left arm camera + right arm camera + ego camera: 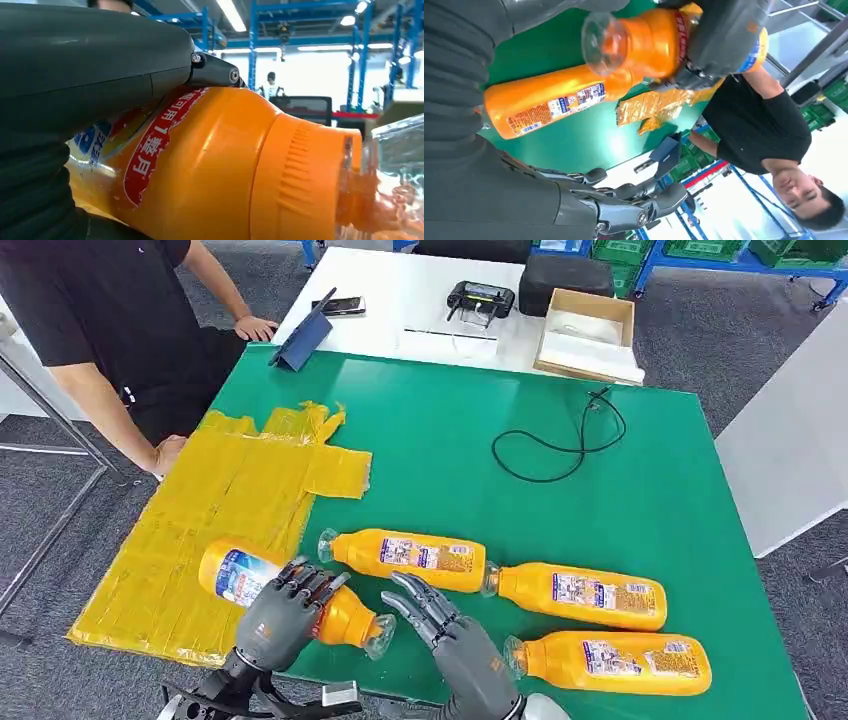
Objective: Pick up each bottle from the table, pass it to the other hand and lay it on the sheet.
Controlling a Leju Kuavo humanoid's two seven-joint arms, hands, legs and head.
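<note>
The left hand [283,612] is wrapped around one orange bottle [250,580] and holds it over the near edge of the yellow sheet [215,530], so it looks ready to be laid down there. The right hand [440,625] is just beside it, fingers apart and holding nothing. Three more orange bottles [585,595] lie on the green table [450,440] to the right, waiting their turn.

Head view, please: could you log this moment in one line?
left hand: grips orange plastic bottle | right hand: open, empty | yellow sheet: bare | three bottles on table
</note>
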